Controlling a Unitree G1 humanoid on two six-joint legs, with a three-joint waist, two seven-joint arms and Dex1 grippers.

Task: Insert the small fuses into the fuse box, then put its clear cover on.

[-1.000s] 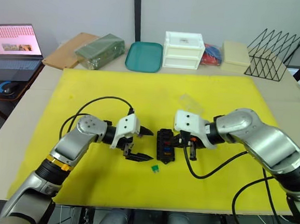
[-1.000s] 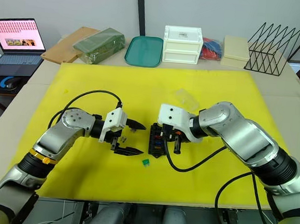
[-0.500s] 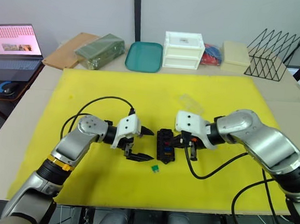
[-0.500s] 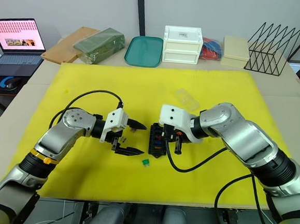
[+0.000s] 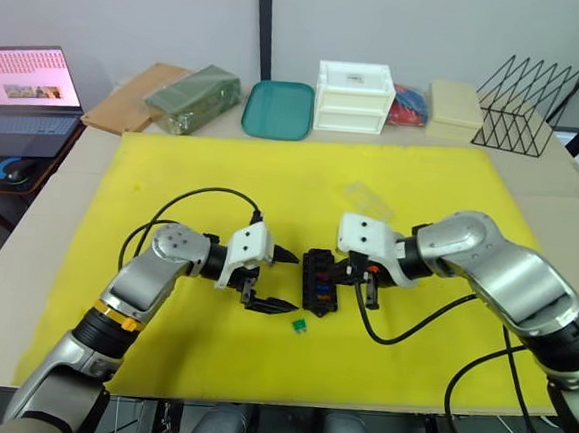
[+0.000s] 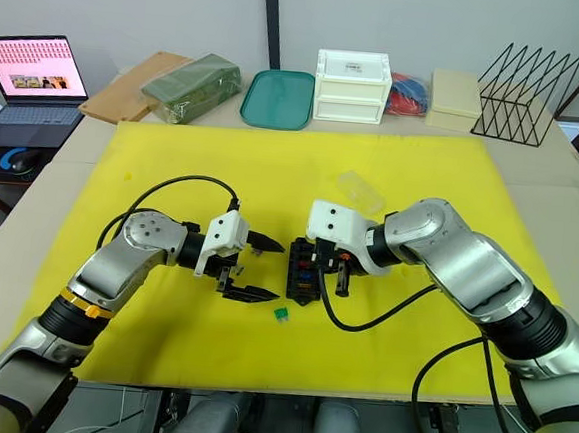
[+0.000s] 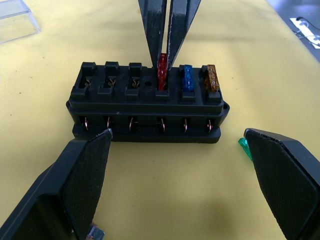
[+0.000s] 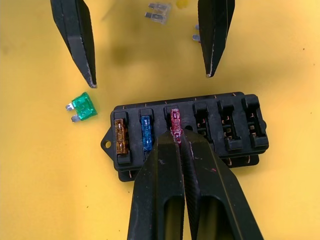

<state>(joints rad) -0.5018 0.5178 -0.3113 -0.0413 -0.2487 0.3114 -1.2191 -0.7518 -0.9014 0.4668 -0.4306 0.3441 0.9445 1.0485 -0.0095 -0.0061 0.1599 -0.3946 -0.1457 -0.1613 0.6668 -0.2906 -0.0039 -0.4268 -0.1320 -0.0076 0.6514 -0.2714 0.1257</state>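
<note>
Three fuses sat in the fuse box (image 8: 187, 131): brown, blue, and a red fuse (image 8: 175, 120) that the right gripper (image 8: 178, 145) pinched, fingers clenched on it. In the left wrist view we saw the left gripper (image 7: 182, 145) spread wide, empty, just beside the box. Head view: a green fuse (image 5: 300, 325) lay loose on the yellow mat (image 5: 171, 187) nr the box; clear cover (image 5: 368, 196) sat apart, farther back.
</note>
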